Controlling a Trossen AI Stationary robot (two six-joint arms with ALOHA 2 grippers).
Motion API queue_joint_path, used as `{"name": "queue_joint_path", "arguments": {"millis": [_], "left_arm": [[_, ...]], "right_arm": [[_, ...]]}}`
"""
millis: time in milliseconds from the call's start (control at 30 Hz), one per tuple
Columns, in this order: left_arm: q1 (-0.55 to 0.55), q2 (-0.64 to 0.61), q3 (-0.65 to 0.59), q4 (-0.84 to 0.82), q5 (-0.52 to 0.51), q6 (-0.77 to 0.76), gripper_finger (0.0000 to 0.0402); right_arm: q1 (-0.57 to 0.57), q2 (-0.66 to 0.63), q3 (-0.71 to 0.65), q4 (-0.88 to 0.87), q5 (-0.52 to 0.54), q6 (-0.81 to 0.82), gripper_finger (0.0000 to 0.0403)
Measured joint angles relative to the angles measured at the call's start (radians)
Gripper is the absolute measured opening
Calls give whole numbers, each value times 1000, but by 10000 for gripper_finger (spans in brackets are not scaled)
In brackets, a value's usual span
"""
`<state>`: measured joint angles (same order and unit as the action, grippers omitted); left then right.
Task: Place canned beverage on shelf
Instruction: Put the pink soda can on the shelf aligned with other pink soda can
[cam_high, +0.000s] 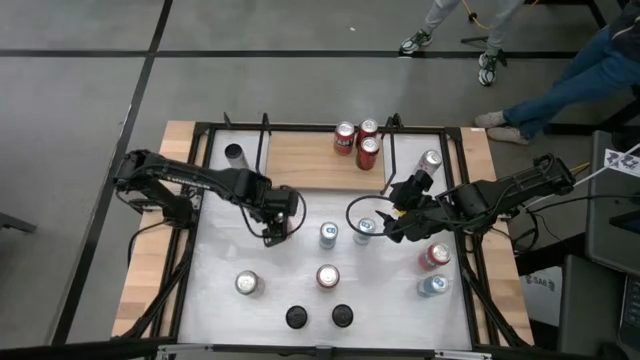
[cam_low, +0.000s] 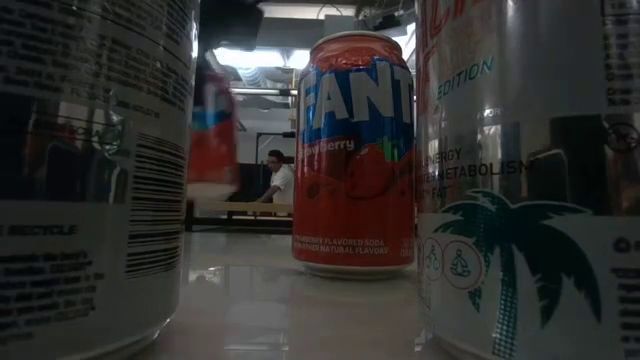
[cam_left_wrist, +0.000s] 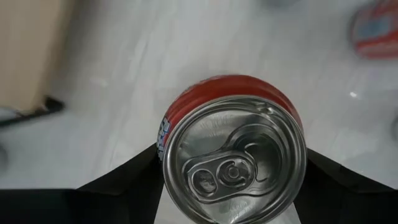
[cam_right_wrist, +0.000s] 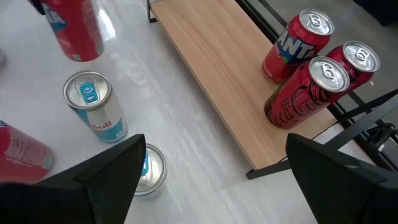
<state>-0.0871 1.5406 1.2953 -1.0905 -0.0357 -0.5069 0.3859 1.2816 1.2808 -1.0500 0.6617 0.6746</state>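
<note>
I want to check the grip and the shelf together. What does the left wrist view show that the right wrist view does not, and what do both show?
Only the left wrist view shows the silver pull-tab top of the red can between the left claw's dark fingers, closed on its sides.

Only the right wrist view shows the three red cans standing together at one end of the light-wood shelf board, the blue-and-silver can on the table, and the right claw's fingers wide apart, holding nothing.

Both show the white tabletop and the red can the left claw holds.
</note>
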Motion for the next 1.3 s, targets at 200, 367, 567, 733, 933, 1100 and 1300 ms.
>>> {"name": "queue_joint_path", "arguments": {"millis": [200, 367, 567, 733, 933, 1100, 1300], "left_arm": [[79, 0, 88, -5, -4, 102, 265], [148, -1, 138, 1, -6, 168, 265], [219, 14, 199, 1, -5, 245, 265], [260, 87, 286, 0, -5, 348, 265], [306, 195, 413, -1, -2, 458, 265], [345, 267, 486, -6, -3, 508, 265], [388, 323, 504, -9, -1, 545, 265]], "right_arm": [[0, 0, 0, 1, 0, 0, 376], [0, 0, 0, 3, 0, 0, 376], [0, 0, 0, 6, 0, 0, 376], [0, 0, 0, 10, 0, 0, 376], [0, 0, 0, 10, 0, 0, 376], [0, 0, 0, 10, 0, 0, 376], [0, 0, 0, 9, 0, 0, 376]]}}
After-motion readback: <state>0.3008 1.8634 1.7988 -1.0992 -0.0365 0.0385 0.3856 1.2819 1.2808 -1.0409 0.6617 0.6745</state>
